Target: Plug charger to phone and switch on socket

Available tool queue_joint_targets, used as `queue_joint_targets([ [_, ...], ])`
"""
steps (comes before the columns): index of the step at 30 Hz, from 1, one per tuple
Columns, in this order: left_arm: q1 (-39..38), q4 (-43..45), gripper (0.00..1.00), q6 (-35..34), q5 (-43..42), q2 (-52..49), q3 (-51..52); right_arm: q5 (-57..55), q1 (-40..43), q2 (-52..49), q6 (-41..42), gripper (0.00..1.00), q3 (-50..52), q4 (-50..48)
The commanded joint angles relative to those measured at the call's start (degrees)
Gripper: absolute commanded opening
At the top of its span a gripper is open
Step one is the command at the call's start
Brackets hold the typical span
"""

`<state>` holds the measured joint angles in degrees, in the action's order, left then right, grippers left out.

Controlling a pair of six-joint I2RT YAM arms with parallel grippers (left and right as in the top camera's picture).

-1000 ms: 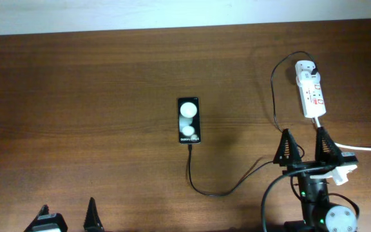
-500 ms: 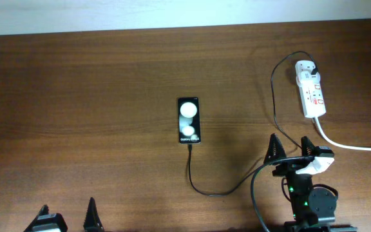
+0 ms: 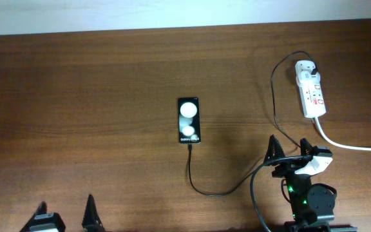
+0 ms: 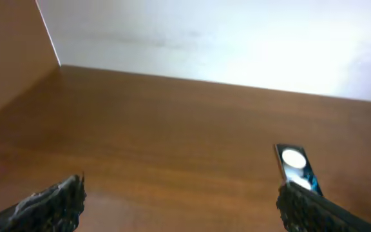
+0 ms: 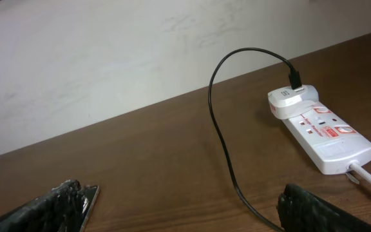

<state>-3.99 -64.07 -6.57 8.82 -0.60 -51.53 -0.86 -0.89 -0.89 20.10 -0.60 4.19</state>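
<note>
While the charger [image 3: 189, 164] meets the phone [image 3: 189, 120], the left jaws and right jaws gape wide, empty.

Seen from above, the left gripper [image 3: 66, 218], well below and left of the phone [image 3: 189, 120], is cut by the bottom edge, and only two spread fingertips show. The phone's white lettering is too small to read (just a pale smear).

The left wrist view is soft all over, and a finger [image 4: 314, 209] covers the phone's near end. In the right wrist view, only a corner of the phone peeks past a finger [image 5: 50, 206].

Right of the phone, the charger cable [image 3: 272, 96] is partly hidden by the right gripper [image 3: 288, 143]. The socket [image 3: 311, 90] has red marks too small to make out. Its white cord [image 3: 359, 147] runs off the edge.
</note>
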Motion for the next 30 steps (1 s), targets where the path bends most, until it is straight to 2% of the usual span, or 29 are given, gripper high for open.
queue_joint_targets([
  [1,0.1,6.8,0.99,0.6,-0.2,0.2,6.3,-0.9,0.2,0.4,-0.4,0.99,0.3,0.4],
  [9,0.1,42.8,0.99,0.6,-0.2,0.2,31.0,-0.9,0.2,0.4,-0.4,0.99,0.3,0.4],
  [14,0.1,58.3,0.99,0.6,-0.2,0.2,42.7,-0.9,0.2,0.4,-0.4,0.99,0.3,0.4],
  [16,0.1,60.8,0.99,0.6,-0.2,0.2,45.0,-0.9,0.2,0.4,-0.4,0.99,0.3,0.4],
  [25,0.1,61.0,0.99,0.7,-1.2,0.2,50.5,-0.9,0.2,0.4,-0.4,0.99,0.3,0.4],
  [27,0.1,60.3,0.99,3.7,-5.1,0.2,51.1,-0.9,0.2,0.4,-0.4,0.99,0.3,0.4],
  [30,0.1,59.7,0.99,4.9,-5.2,0.0,51.0,-0.9,0.2,0.4,-0.4,0.99,0.3,0.4],
])
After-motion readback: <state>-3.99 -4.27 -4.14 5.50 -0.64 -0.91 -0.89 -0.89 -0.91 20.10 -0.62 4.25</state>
